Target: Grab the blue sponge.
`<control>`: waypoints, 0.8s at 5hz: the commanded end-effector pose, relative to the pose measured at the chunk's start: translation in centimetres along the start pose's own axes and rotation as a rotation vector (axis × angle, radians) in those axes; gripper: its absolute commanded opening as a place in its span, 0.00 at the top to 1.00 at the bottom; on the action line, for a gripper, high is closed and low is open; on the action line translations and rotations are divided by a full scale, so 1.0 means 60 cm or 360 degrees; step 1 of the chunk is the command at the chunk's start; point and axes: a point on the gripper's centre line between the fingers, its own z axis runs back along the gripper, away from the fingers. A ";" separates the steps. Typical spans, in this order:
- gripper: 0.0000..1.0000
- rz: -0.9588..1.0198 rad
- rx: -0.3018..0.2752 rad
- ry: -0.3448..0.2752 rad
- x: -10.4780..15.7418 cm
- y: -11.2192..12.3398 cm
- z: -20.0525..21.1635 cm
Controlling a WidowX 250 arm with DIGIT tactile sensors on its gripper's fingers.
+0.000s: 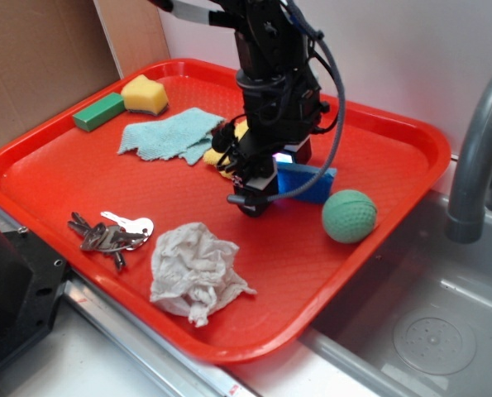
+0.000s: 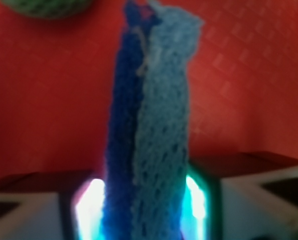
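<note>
The claw (image 1: pixel 258 192) is closed on the blue sponge (image 1: pixel 310 182), held on edge mid-tray (image 1: pixel 55 165), left of the ball (image 1: pixel 350 216). Grasp looks done; whether it's lifted is unclear.

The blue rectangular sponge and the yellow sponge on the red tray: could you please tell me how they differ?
The blue rectangular sponge sits on edge between the gripper's fingers beside the green ball; the yellow sponge lies free near the tray's far left corner. The blue one is a thin two-tone slab, light and dark blue; the yellow one is thicker, with a dark grey underside. Both are porous sponges on the red tray.
</note>
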 end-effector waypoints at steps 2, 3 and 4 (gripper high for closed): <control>1.00 0.0886 0.0230 -0.0163 -0.161 -0.165 0.203; 1.00 0.1286 0.0227 -0.0136 -0.200 -0.217 0.233; 1.00 0.1648 0.0155 -0.0079 -0.214 -0.202 0.240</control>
